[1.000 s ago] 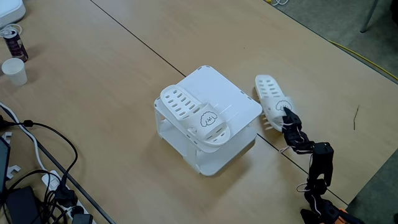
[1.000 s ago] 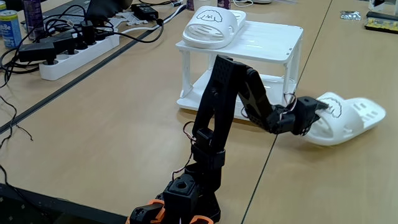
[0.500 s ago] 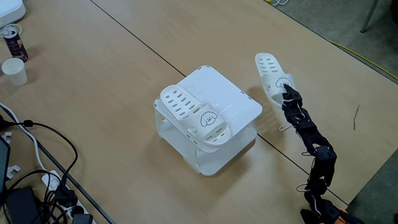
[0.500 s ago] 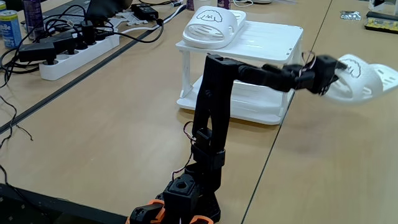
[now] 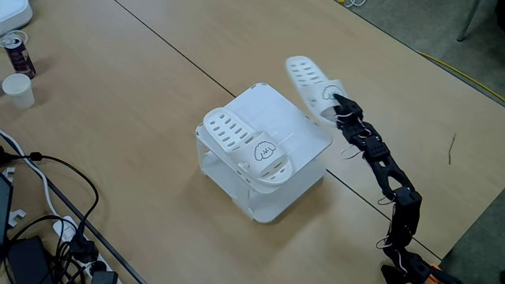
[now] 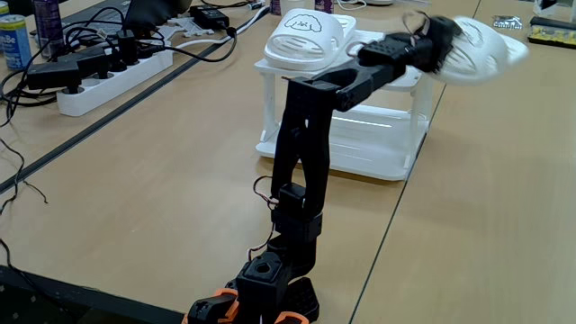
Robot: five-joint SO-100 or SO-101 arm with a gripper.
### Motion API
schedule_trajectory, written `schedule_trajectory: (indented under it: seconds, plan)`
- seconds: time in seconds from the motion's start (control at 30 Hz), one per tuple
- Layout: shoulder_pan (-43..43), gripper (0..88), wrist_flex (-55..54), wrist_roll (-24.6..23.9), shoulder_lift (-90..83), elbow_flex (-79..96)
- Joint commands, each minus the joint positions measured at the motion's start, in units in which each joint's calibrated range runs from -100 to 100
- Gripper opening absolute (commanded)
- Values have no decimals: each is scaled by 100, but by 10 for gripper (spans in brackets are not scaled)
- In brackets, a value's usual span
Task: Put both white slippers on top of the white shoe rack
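— Reaching far out, the arm point(image 6: 310, 135) stretches from its base up toward the rack point(image 5: 304, 126); where's the gripper point(image 5: 338, 105)?

— Raised near the rack's top corner, jaws clamped on a slipper point(image 5: 309, 83) at its dog-face end.

— So that slipper is off the table?

— Yes, held up, heel pointing away. Another slipper point(image 5: 245, 146) lies on the rack's top.

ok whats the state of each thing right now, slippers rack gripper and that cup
slipper on the rack: lying flat on the rack top, dog face showing
second slipper: held in the air beside the rack
white shoe rack: upright, one side of its top bare
gripper: shut on the second slipper
white cup: upright
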Motion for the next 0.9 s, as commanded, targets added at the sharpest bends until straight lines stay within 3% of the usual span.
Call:
schedule_trajectory:
  seconds: [0.0, 0.4, 0.87]
  plan:
    - [-268, 7, 240, 42, -779, -1100]
    - [-926, 7, 1051, 42, -1225, -1037]
    - [-1428, 7, 1051, 42, -1881, 19]
